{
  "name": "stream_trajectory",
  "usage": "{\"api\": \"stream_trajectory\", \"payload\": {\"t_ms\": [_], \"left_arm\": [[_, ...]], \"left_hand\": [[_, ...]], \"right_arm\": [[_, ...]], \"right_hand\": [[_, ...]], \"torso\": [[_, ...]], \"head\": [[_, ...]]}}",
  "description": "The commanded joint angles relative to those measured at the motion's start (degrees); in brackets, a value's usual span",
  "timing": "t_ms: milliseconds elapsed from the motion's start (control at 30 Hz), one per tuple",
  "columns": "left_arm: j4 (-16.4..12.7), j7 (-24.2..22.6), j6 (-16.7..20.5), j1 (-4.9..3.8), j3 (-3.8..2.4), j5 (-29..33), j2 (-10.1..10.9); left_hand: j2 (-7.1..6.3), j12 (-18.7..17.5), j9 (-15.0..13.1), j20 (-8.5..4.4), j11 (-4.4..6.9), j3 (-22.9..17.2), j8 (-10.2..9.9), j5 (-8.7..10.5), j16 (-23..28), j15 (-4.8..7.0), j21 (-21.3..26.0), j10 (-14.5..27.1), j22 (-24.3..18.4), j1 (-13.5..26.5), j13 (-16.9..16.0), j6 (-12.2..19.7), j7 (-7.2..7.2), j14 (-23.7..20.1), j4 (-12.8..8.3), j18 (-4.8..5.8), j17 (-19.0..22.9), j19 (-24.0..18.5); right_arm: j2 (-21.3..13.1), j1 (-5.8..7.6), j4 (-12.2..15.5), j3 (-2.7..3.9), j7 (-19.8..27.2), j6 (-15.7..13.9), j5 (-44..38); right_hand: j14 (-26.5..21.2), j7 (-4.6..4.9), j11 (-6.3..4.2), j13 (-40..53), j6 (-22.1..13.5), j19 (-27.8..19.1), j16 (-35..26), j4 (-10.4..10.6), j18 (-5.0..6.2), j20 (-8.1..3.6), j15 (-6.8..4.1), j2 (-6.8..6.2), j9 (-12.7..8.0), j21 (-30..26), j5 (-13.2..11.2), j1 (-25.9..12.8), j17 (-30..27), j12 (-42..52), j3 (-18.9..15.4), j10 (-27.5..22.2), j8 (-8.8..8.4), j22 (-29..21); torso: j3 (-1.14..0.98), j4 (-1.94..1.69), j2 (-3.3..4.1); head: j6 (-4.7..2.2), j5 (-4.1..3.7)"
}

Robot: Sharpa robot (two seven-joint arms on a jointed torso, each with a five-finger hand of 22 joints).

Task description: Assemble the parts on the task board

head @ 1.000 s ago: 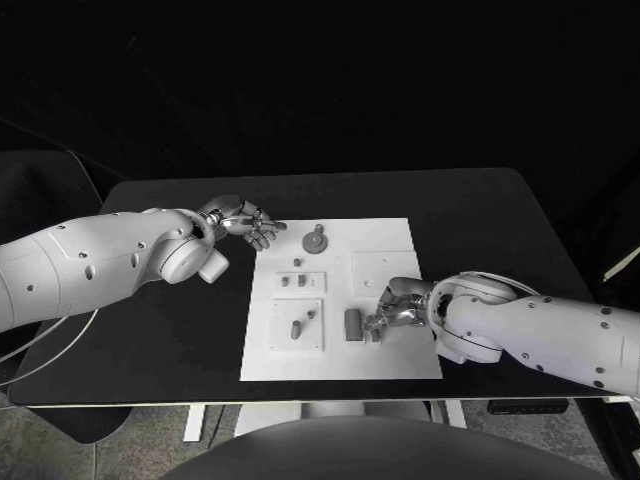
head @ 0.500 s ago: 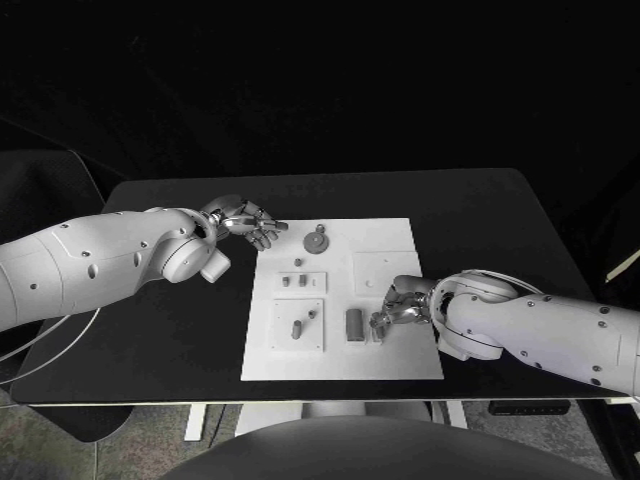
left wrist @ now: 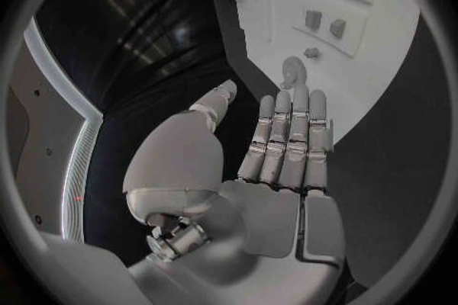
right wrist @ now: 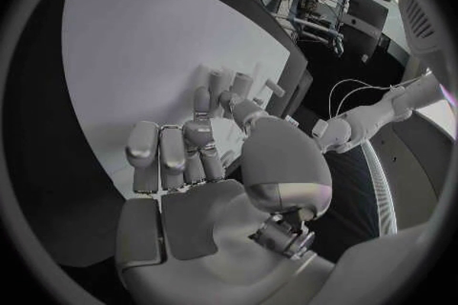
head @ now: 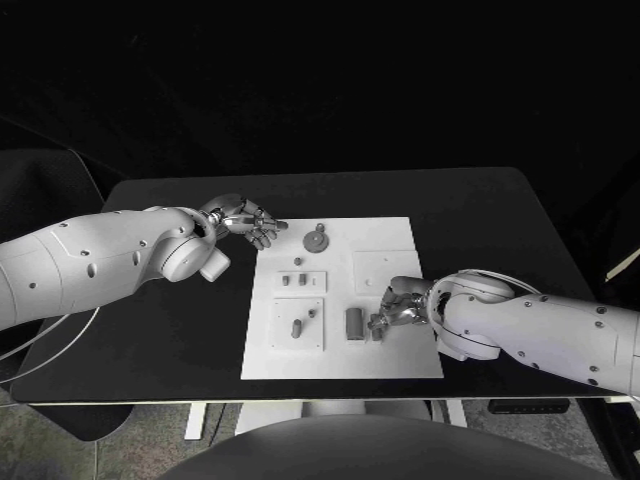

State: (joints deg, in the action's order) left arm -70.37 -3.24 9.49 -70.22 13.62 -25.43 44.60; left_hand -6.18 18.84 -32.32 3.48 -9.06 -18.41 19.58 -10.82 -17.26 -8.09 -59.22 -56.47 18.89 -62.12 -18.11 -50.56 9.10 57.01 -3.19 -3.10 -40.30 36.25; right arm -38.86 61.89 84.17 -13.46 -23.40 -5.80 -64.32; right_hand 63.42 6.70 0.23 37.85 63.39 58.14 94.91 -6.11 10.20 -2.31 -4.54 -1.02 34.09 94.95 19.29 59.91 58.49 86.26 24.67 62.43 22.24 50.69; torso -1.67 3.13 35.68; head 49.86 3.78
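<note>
The white task board (head: 407, 360) lies mid-table with several grey parts: a round disc (head: 316, 240) at its far end, two pegs (head: 294, 281) on a raised plate, and a block (head: 353, 323) near the front. My right hand (head: 397, 306) hovers low over the board just right of the block. Its outer fingers are curled in, and its thumb and one finger (right wrist: 202, 103) pinch a small grey part (right wrist: 218, 81). My left hand (head: 247, 222) hovers at the board's far left corner, fingers straight and holding nothing (left wrist: 286, 137). The disc (left wrist: 294, 72) lies just beyond its fingertips.
A second raised plate (head: 297, 338) with two small pieces sits at the board's front left. Bare black table (head: 493, 210) surrounds the board on all sides. My two white forearms lie low over the table at the left and at the front right.
The right hand has shifted very slightly beside the block. The left hand has stayed where it was.
</note>
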Motion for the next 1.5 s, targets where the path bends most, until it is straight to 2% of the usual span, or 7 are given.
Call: {"api": "stream_trajectory", "payload": {"t_ms": [33,633,833,1067,1167,1333,1500], "left_arm": [[-0.13,-0.26,-0.64,-0.06,-0.03,-0.14,-0.06],[-0.14,-0.23,-0.64,-0.06,-0.03,-0.15,0.02],[-0.13,-0.21,-0.66,-0.06,-0.03,-0.15,-0.01],[-0.14,-0.17,-0.66,-0.06,-0.03,-0.15,0.04],[-0.11,-0.16,-0.6,-0.06,-0.03,-0.15,0.08],[-0.12,-0.15,-0.66,-0.06,-0.03,-0.15,0.08],[-0.18,0.0,-0.78,-0.06,-0.03,-0.26,0.14]], "left_hand": [[0.05,-0.04,0.06,-0.01,0.16,0.37,-0.18,0.15,0.19,-0.08,0.19,-0.07,0.08,0.43,-0.08,-0.48,-0.02,-0.44,-0.02,-1.0,0.05,-0.41],[0.04,-0.05,0.06,-0.01,0.16,0.39,-0.19,0.15,0.19,-0.08,0.19,-0.06,0.09,0.45,-0.08,-0.48,-0.02,-0.44,-0.02,-0.99,0.06,-0.41],[0.04,-0.05,0.06,-0.02,0.16,0.4,-0.2,0.15,0.19,-0.08,0.19,-0.06,0.09,0.45,-0.08,-0.48,-0.02,-0.45,-0.02,-0.99,0.07,-0.42],[0.05,-0.05,0.07,-0.02,0.16,0.4,-0.2,0.15,0.19,-0.08,0.19,-0.06,0.09,0.46,-0.08,-0.48,-0.02,-0.45,-0.02,-0.99,0.07,-0.42],[0.05,-0.05,0.07,-0.02,0.16,0.4,-0.2,0.15,0.19,-0.08,0.19,-0.06,0.1,0.46,-0.08,-0.48,-0.02,-0.45,-0.01,-0.99,0.07,-0.42],[0.05,-0.06,0.07,-0.02,0.16,0.41,-0.2,0.15,0.19,-0.08,0.19,-0.06,0.1,0.47,-0.08,-0.48,-0.02,-0.45,-0.01,-0.99,0.08,-0.42],[0.05,-0.06,0.07,-0.02,0.16,0.41,-0.21,0.15,0.19,-0.08,0.19,-0.06,0.1,0.47,-0.09,-0.48,-0.02,-0.45,-0.01,-0.99,0.08,-0.42]], "right_arm": [[0.01,-0.27,0.33,-0.12,-0.71,1.98,-0.65],[0.03,-0.3,-0.35,-0.12,-1.22,1.11,-0.3],[0.06,-0.3,-0.54,-0.11,-1.14,1.1,-0.15],[-0.27,-0.3,-0.28,-0.12,-0.98,3.09,-0.57],[-0.61,-0.3,0.02,-0.12,-0.6,2.83,-0.5],[-1.21,-0.31,0.54,-0.12,1.44,-0.96,0.16],[-1.91,-0.31,0.69,-0.11,3.28,-3.26,1.29]], "right_hand": [[-0.24,0.51,0.23,-0.09,0.14,-0.05,4.51,-1.22,4.8,-0.12,-0.3,1.95,-0.01,6.26,0.33,1.71,0.05,-0.25,1.25,-0.39,0.35,-0.04],[-0.31,0.53,0.3,-0.08,0.17,-0.1,4.49,-1.02,4.8,-0.09,-0.27,1.91,-0.04,6.25,0.22,1.3,0.07,-0.27,1.1,-0.49,0.33,-0.05],[-0.67,0.74,0.59,0.0,-0.67,-0.32,4.36,-0.6,4.8,0.06,-0.12,0.3,-0.49,6.1,-1.2,-0.81,0.09,-0.32,0.08,-0.99,-0.37,-0.12],[-0.85,0.73,0.62,0.09,-0.98,-0.42,4.32,-1.14,4.8,0.02,-0.11,-0.2,-0.69,6.02,-2.64,-0.52,0.11,-0.27,0.27,-1.23,-0.64,-0.18],[-0.89,0.72,0.62,0.12,-0.93,-0.45,4.33,-1.32,4.8,0.0,-0.11,-0.55,-0.7,6.01,-2.9,-0.34,0.12,-0.24,0.29,-1.29,-0.63,-0.19],[-1.05,0.82,0.77,0.24,-0.94,-0.47,4.29,-0.61,4.8,0.1,-0.01,-2.93,-0.92,5.92,-4.83,-1.6,0.11,-0.14,-0.46,-1.49,-0.77,-0.29],[-0.97,0.85,0.78,0.31,-0.96,-0.36,4.32,-0.2,4.8,0.13,0.0,-3.64,-1.02,5.91,-6.04,-2.37,0.1,-0.03,-0.75,-1.41,-0.84,-0.35]], "torso": [[0.02,-0.02,-0.01],[0.0,-0.01,0.0],[-0.01,0.01,0.01],[-0.02,0.02,-0.01],[-0.01,-0.02,0.0],[-0.02,0.01,0.01],[-0.04,-0.01,0.01]], "head": [[0.13,0.04],[0.12,-0.02],[0.08,-0.04],[0.11,-0.2],[0.11,-0.13],[0.09,-0.16],[0.03,-0.12]]}}
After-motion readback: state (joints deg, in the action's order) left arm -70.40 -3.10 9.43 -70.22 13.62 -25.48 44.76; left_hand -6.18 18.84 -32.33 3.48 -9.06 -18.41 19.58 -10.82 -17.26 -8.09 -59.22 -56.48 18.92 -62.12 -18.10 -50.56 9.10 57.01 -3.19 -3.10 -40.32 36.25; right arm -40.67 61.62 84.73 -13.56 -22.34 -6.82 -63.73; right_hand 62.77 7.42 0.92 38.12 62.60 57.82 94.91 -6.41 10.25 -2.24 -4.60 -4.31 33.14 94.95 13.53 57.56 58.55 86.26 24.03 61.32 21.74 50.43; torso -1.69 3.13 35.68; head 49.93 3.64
